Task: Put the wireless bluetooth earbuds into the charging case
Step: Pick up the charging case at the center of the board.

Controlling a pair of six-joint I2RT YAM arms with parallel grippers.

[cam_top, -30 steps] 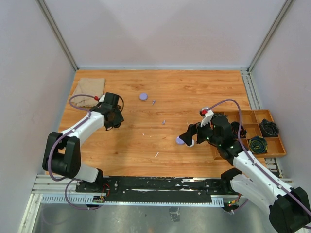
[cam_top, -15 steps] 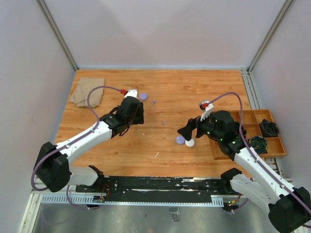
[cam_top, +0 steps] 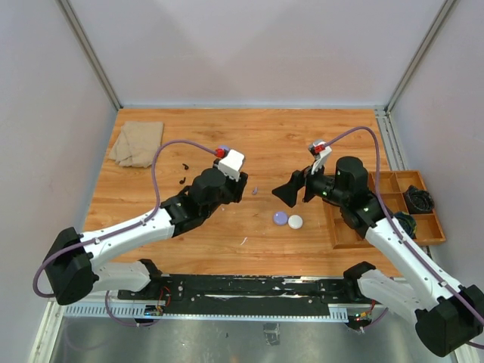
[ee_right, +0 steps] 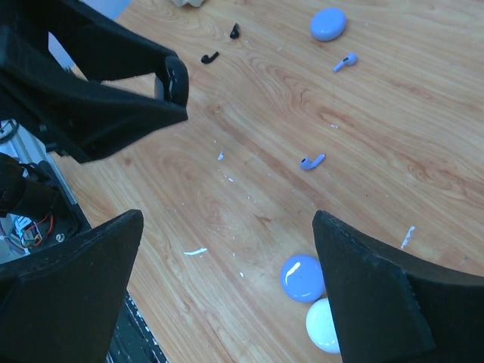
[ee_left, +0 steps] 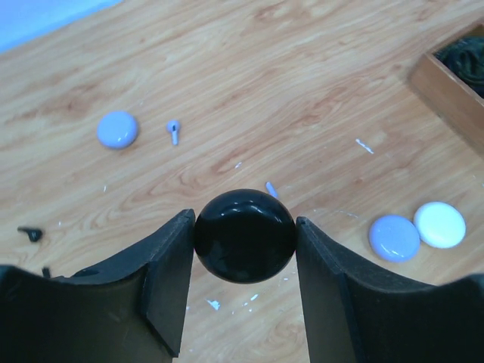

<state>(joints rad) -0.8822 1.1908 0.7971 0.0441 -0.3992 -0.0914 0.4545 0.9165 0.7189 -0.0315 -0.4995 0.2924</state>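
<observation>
My left gripper (cam_top: 237, 190) (ee_left: 243, 224) is shut on a glossy black round case (ee_left: 244, 236) and holds it above the table's middle. A pale purple earbud (ee_left: 271, 189) (cam_top: 255, 190) (ee_right: 311, 161) lies just beyond it. Another purple earbud (ee_left: 173, 131) (ee_right: 345, 61) lies next to a purple round case (ee_left: 117, 128) (cam_top: 223, 150) (ee_right: 328, 24). Two black earbuds (cam_top: 184, 165) (ee_right: 209, 57) lie at the left. My right gripper (cam_top: 291, 192) (ee_right: 227, 219) is open and empty, above a purple case (cam_top: 280, 218) (ee_right: 302, 277) and a white case (cam_top: 295, 221) (ee_right: 325, 325) lying side by side.
A folded tan cloth (cam_top: 136, 142) lies at the far left corner. A wooden compartment tray (cam_top: 355, 234) with coiled cables stands at the right edge; its corner shows in the left wrist view (ee_left: 446, 76). Small white flecks are scattered on the wood.
My left arm has swung right from near the cloth to the middle, carrying the black case. My right gripper has let go of the white case beside the purple one and drawn back upward.
</observation>
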